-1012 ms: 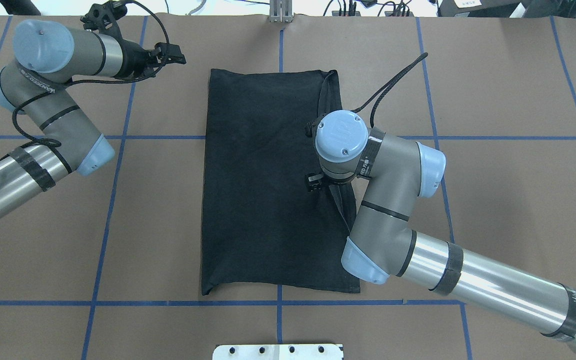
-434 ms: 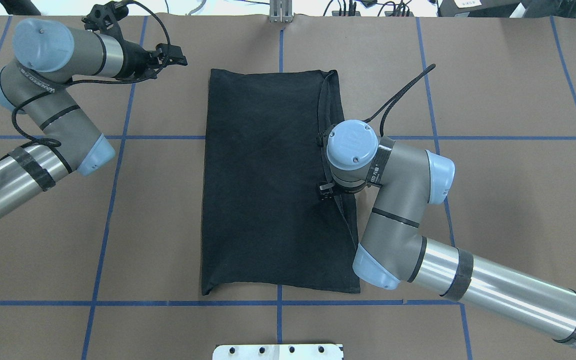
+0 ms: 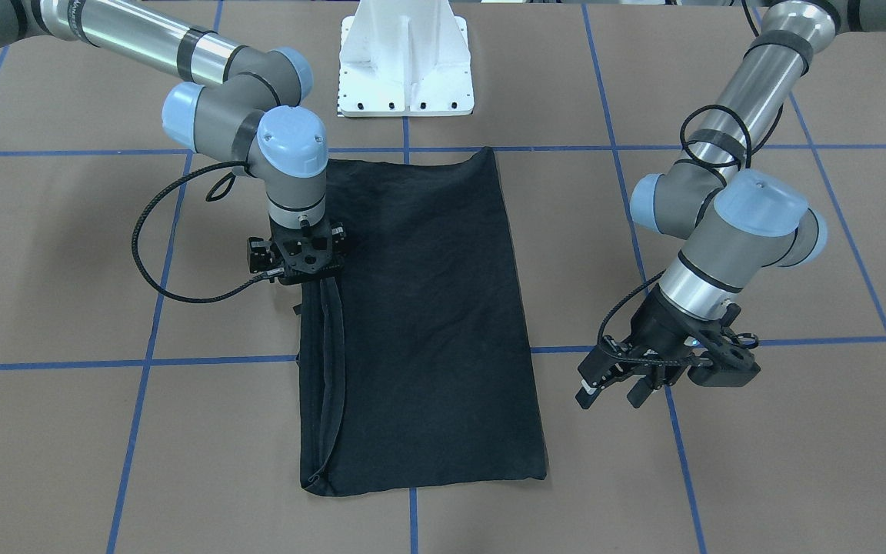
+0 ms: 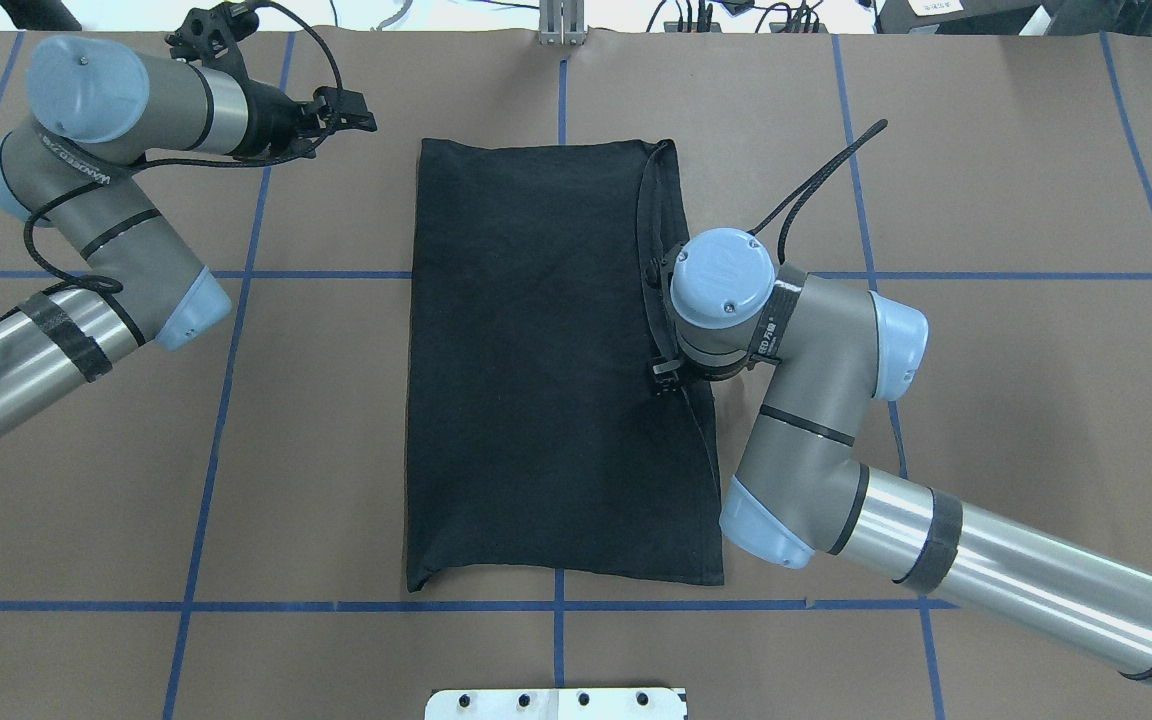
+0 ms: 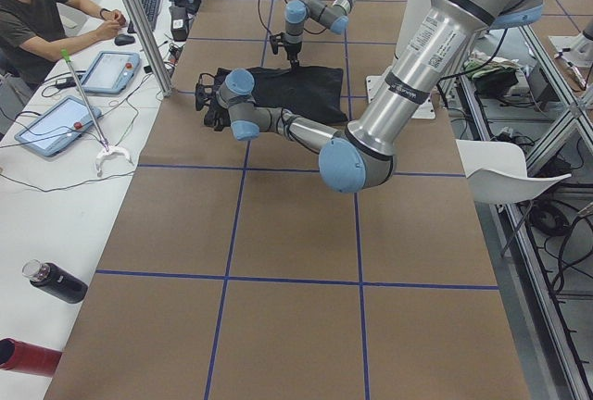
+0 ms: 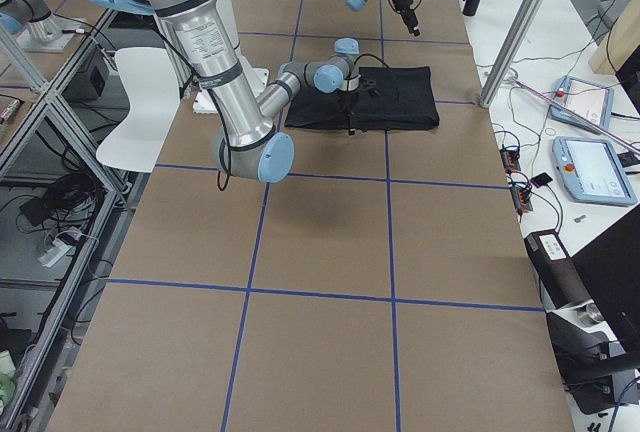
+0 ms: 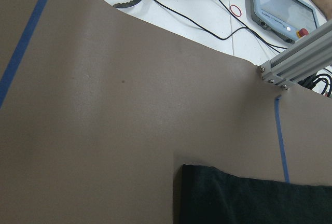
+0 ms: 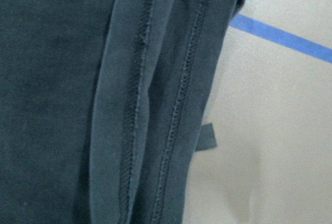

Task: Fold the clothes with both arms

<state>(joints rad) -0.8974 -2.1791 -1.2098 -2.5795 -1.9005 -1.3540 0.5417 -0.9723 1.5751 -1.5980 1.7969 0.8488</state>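
Shifting rightward over T-shirt [image 4: 536,380], right claw [image 3: 304,268]: cannot tell; left claw [image 3: 610,394] spread, empty.

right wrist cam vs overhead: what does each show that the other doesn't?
Right wrist only: a close-up of the T-shirt edge, showing the stitching on its stacked hems and a small fabric tab poking out onto the paper.
Overhead only: the whole shirt as a folded rectangle, the right arm with its wrist over the shirt's right edge, and the left gripper off the shirt, near its far left corner.
Both: the black shirt, the brown table paper and the blue tape lines.
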